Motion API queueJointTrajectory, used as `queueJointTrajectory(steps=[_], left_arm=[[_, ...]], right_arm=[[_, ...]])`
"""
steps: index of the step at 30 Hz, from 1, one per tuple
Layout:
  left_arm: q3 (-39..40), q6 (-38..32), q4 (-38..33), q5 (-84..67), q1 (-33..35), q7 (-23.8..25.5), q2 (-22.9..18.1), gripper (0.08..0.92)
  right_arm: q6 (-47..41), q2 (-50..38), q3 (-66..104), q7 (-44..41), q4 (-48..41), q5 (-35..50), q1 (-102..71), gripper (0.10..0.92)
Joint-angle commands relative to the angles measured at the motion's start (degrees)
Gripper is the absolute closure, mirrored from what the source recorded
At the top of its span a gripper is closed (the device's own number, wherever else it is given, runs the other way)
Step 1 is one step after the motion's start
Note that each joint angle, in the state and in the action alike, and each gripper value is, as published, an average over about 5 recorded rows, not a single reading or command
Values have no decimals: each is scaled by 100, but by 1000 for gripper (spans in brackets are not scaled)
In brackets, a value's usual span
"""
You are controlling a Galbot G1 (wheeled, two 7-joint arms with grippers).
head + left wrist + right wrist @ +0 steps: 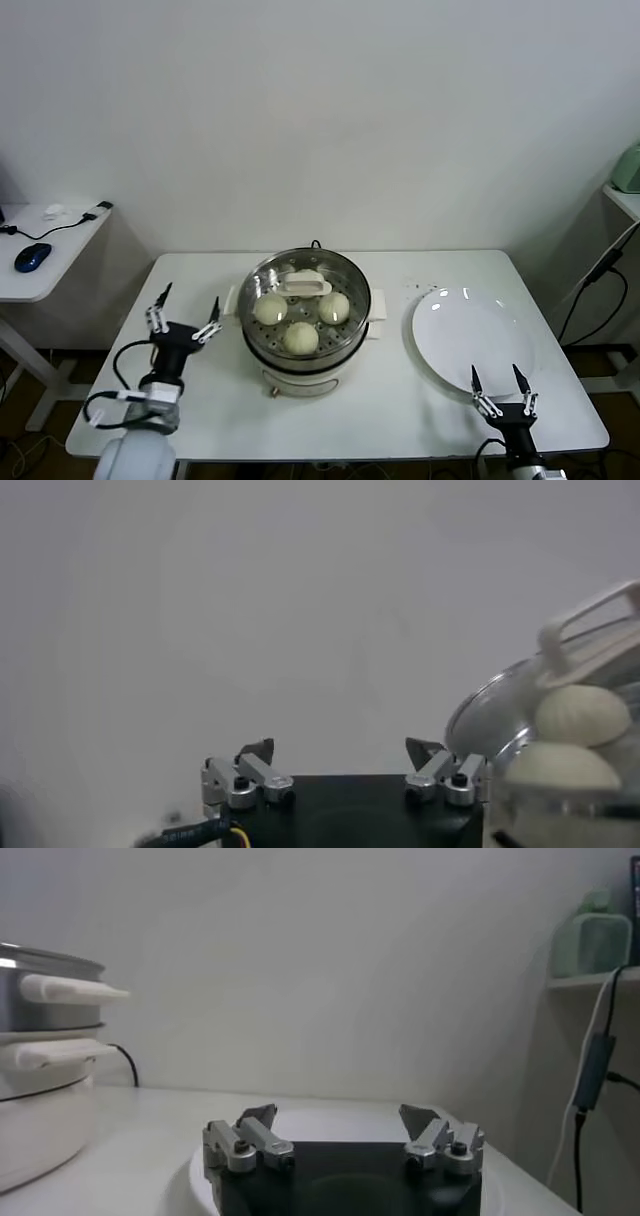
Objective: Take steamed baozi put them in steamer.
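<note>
- Stainless steel: the steamer (pixel 305 318) stands at the middle of the white table (pixel 400 395), on its white base with a side handle at each flank. Its lid is on.
- You can count four buns (pixel 301 338) inside on the perforated tray: one at 9 o'clock, one at 3 o'clock, one at 6 o'clock, one at 12 o'clock. A white rectangular handle piece (pixel 304 288) sits on the lid.
- Four buns show in the head view; you cannot see a fifth anywhere on the table.
- Your left gripper (pixel 184 312) sits at the steamer's 9 o'clock, just beside the pot and apart from it, fingers spread wide with nothing between them.
- The left wrist view confirms it: left gripper (pixel 341 762) jaws wide and empty, two buns (pixel 581 716) visible in the pot off to one side.
- The white plate (pixel 470 335) lies at the steamer's 3 o'clock, near but not touching it, and it is bare.
- Your right gripper (pixel 503 389) is at the plate's 5 o'clock, over its near rim, fingers wide apart and holding nothing.
- In the right wrist view the right gripper (pixel 339 1129) shows the same wide stance above the plate (pixel 330 1123), with the steamer (pixel 45 1063) well off to the side.
- A blue mouse (pixel 32 257) lies on the side desk (pixel 45 285) at the table's 10 o'clock.
</note>
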Motion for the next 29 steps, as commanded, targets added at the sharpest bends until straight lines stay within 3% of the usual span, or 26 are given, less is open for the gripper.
queueJointTrajectory(steps=[1, 5, 13, 29], left_arm=[[-1330, -704, -118, -2676, 286, -108, 85, 177], [-1374, -912, 589, -3358, 496, -71, 376, 177], [-759, -1842, 2035, -3068, 364, 47, 313, 177], [-506, -2159, 2123, -2594, 510, 217, 209, 177]], right_arm=[[-202, -53, -60, 46, 17, -12, -10, 203], [-264, -96, -126, -7, 30, -5, -16, 203], [-293, -83, -216, -21, 41, -6, 17, 203], [-285, -56, -248, -30, 59, -7, 12, 203]])
